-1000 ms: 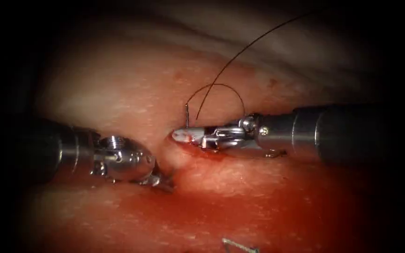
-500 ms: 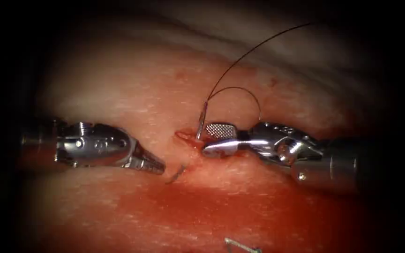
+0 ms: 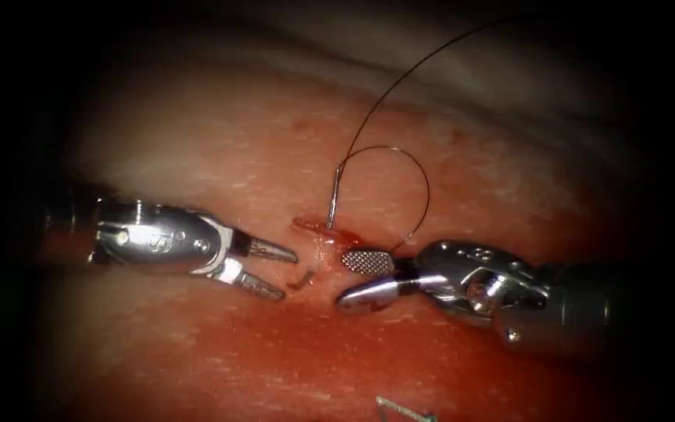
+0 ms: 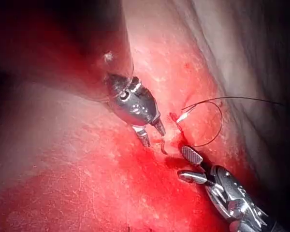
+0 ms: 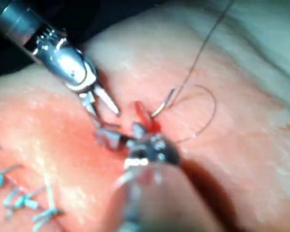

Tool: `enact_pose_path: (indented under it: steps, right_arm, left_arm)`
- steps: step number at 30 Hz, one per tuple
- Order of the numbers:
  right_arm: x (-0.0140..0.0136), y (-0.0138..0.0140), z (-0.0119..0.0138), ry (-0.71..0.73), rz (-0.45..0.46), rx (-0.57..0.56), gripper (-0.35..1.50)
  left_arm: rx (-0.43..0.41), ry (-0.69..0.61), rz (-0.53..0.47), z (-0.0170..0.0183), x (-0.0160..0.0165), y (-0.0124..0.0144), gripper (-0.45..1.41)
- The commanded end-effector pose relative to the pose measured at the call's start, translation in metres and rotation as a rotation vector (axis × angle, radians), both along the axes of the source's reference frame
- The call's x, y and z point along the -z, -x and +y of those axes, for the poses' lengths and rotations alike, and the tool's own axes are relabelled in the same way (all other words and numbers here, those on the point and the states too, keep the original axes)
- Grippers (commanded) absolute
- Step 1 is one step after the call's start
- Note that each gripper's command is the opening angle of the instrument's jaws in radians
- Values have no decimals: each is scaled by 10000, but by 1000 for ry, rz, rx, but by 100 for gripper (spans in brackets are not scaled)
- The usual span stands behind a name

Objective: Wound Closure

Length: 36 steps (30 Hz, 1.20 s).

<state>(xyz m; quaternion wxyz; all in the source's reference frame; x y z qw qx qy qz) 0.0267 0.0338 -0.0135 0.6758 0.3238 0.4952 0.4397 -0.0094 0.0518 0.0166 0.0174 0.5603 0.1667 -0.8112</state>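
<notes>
The curved needle sits in the tissue [image 3: 220, 156] across the cut [image 3: 316, 241], and neither tool holds it. Its tail [image 3: 333, 199] stands up on the right side; its tip [image 3: 302, 279] pokes out on the left. Dark thread [image 3: 423, 176] loops from the tail and runs up and away. My left tool [image 3: 287, 275] is open and empty, its jaws on either side of the tip without touching it. My right tool [image 3: 343, 279] is open and empty just right of the cut. The left wrist view shows the left tool [image 4: 153, 138], needle tip [image 4: 163, 147] and right tool [image 4: 181, 161].
Red fluid [image 3: 400, 352] wets the tissue below and around the cut. A pale stitch end [image 3: 400, 408] lies near the lower edge. Several blue stitches [image 5: 19, 198] from earlier bites sit on the tissue.
The right tool let go of the needle, opened and dropped lower right of the cut. The needle tip came out on the left side. The left tool rolled, moved toward it and opened.
</notes>
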Motion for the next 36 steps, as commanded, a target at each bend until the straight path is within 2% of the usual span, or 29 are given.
enact_pose_path:
  steps: [1,3,6,10,12,14,15,16,17,21,25,28,30,32,34,36]
  right_arm:
    - [-4,-1,0,2,-4,-6,121]
    - [-2,5,0,3,-9,-11,121]
    - [1,15,2,4,-18,-20,120]
    - [1,18,2,6,-22,-23,120]
    - [0,18,2,6,-22,-23,118]
    - [-2,18,2,8,-24,-26,118]
    - [-2,18,2,9,-24,-26,118]
    - [-3,17,2,9,-25,-27,118]
    - [-3,17,2,9,-25,-27,118]
    - [-2,17,1,9,-25,-27,116]
    - [-2,15,1,9,-26,-28,116]
    - [-1,12,0,9,-26,-30,116]
    - [-1,10,-1,7,-21,-25,116]
    - [0,8,-2,6,-18,-21,116]
    - [1,5,-3,2,-9,-11,115]
    - [1,4,-4,2,-9,-11,115]
  left_arm:
    - [0,3,-11,-8,-7,6,49]
    - [11,-5,-19,-9,-10,8,49]
    - [67,-67,-96,-8,-11,11,47]
    - [92,-98,-139,-6,-12,16,45]
    - [110,-111,-172,-6,-12,19,43]
    - [116,-117,-181,-5,-12,23,32]
    - [117,-117,-184,-4,-13,23,18]
    - [117,-118,-195,-3,-14,23,-23]
    - [115,-118,-202,-3,-14,22,-35]
    - [127,-204,-185,-2,-16,19,-35]
    - [159,-362,-158,1,-11,18,-35]
    - [156,-616,-146,4,10,19,-35]
    - [130,-723,-133,2,22,18,-35]
    - [103,-790,-145,-4,34,17,-35]
    - [58,-879,-169,-11,66,16,-35]
    - [38,-903,-194,-11,91,16,-35]
